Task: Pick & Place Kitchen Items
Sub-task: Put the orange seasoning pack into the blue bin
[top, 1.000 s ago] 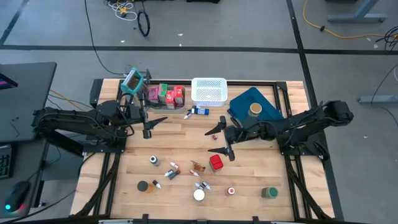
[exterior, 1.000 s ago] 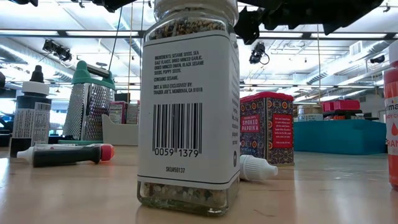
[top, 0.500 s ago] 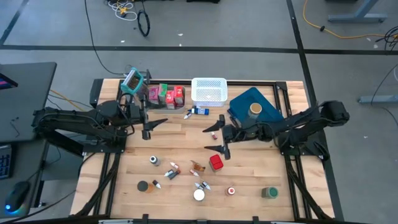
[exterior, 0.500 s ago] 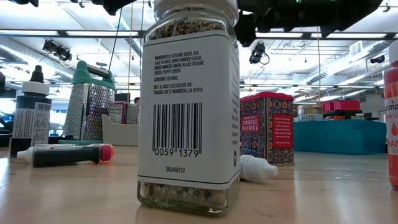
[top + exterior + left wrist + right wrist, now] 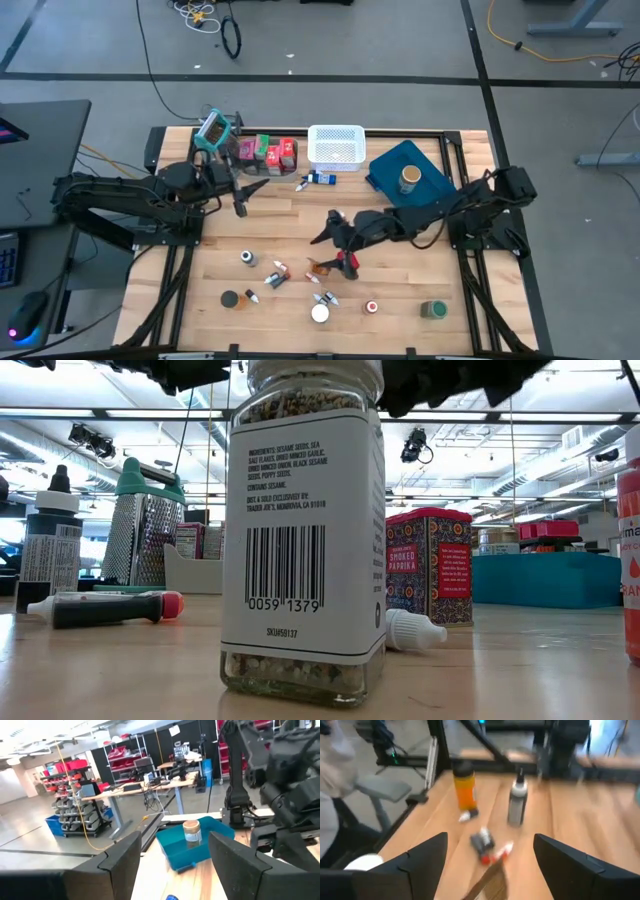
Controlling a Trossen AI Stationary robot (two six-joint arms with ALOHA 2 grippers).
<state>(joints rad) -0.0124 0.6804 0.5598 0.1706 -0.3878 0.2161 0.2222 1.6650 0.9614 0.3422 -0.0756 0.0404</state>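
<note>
— Why is the spice jar [image 5: 302, 530] seen so large in the low view?

— It is stood nearest the table edge; the red paprika tin [image 5: 428, 568] is placed behind it.

— And the right gripper [image 5: 335, 247]?

— Its fingers are spread wide and held over the loose items at mid-table, beside the red tin [image 5: 348, 262], probably for a grasp.

— Farther back?

— The left gripper [image 5: 248, 196] is kept waiting, fingers apart, before the cartons [image 5: 268, 151].

Grey concrete floor [image 5: 330, 40] surrounds the wooden table [image 5: 290, 240]; loose cables [image 5: 205, 20] lie on it. Dark desk [image 5: 40, 150] at the left. Shelving with red bins [image 5: 67, 795] and work desks [image 5: 130, 790] stand beyond. Ceiling strip lights [image 5: 560, 410] lit.
</note>
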